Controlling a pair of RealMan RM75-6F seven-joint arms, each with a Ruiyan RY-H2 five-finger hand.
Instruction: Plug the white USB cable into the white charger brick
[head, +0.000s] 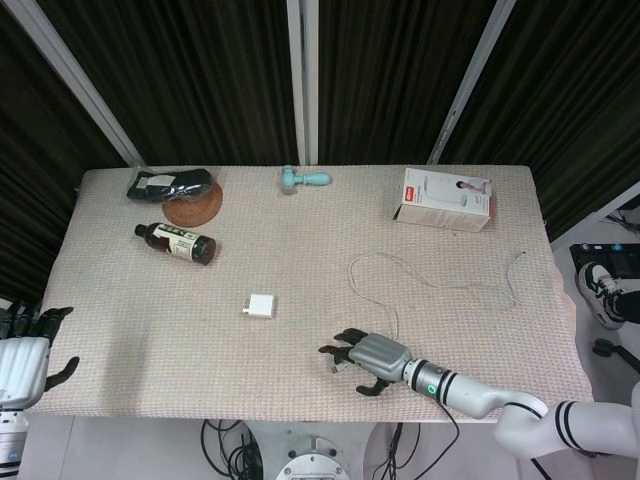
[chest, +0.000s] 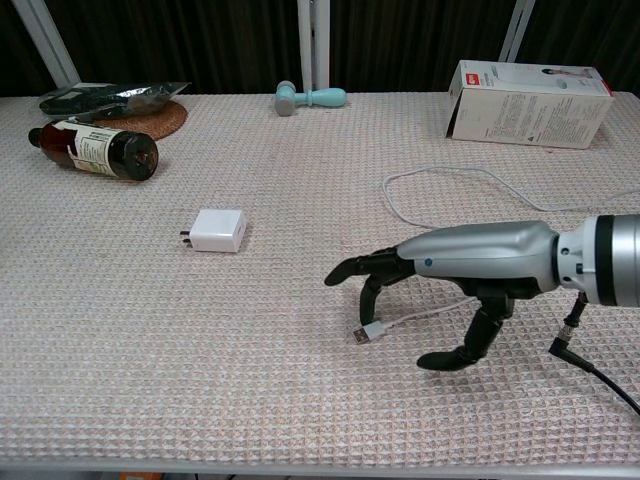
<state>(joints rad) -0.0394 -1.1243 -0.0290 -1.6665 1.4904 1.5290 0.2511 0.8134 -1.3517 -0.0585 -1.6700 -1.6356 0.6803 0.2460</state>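
While the right hand (chest: 450, 285) arches with fingers spread over the white USB cable (chest: 395, 322) plug, gripping nothing, the white charger brick (chest: 218, 230) lies apart, leftward. Left hand (head: 22, 355) waits open off the surface (chest: 200, 380). Labels are unreadable.

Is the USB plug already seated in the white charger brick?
No. In the chest view the white USB cable plug lies on the mat under the right hand, well apart from the white charger brick.

Probably a lab: black curtains (head: 200, 70), metal frame posts (head: 303, 80), cloth-covered table (head: 120, 300).
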